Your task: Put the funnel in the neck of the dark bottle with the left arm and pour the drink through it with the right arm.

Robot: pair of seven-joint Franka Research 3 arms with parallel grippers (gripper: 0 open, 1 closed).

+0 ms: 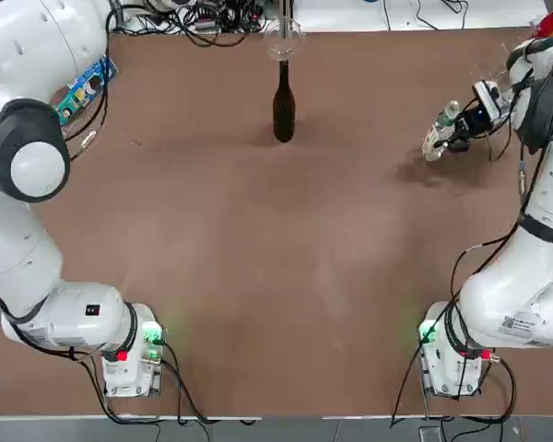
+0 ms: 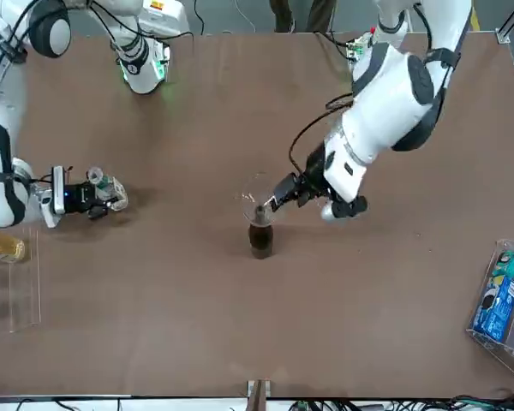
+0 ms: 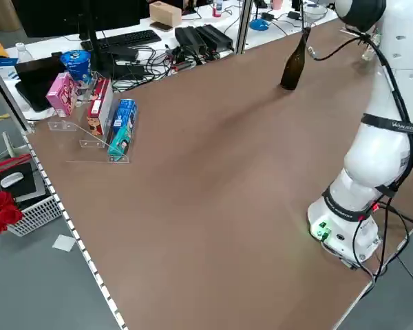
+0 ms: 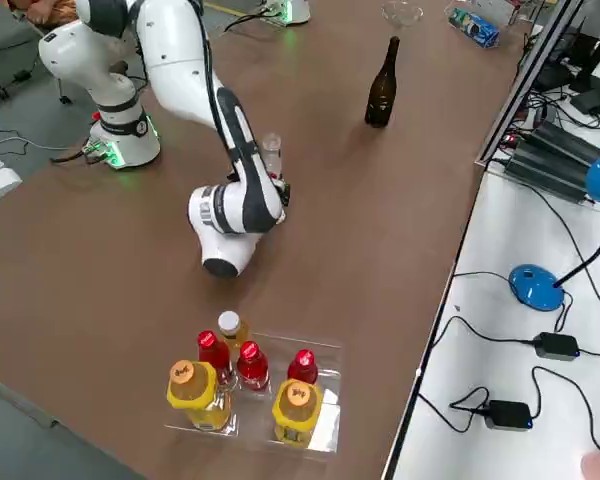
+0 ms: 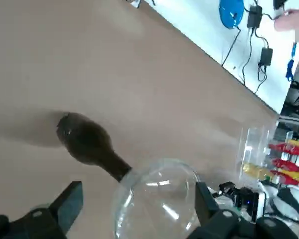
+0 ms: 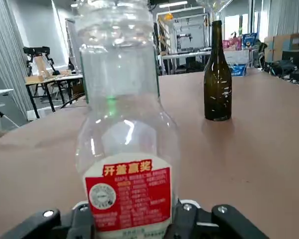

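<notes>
The funnel (image 2: 259, 199) sits in the neck of the dark bottle (image 2: 260, 238), which stands upright at centre frame in the front view and upper centre in the top view. The left gripper (image 5: 134, 211) has its fingers apart, 1 on either side of the funnel's bowl and not clamping it. The right gripper (image 2: 84, 199), at the left edge of the front view, is closed on the drink (image 2: 107, 192), a small clear bottle held well apart from the dark bottle. Risk, as a judgement: the funnel rests loosely, so a finger brushing its rim as the left arm draws clear could tilt or lift it out, or rock the slim bottle. The drink's mouth appears uncapped in the right wrist view, so a fast swing could spill early. Nothing lies on the table between drink and dark bottle; the left arm (image 2: 385, 103) beside the funnel is the only obstruction. A tray of red and yellow bottles (image 4: 248, 385) sits at lower centre of the right side view, clear of the route.
</notes>
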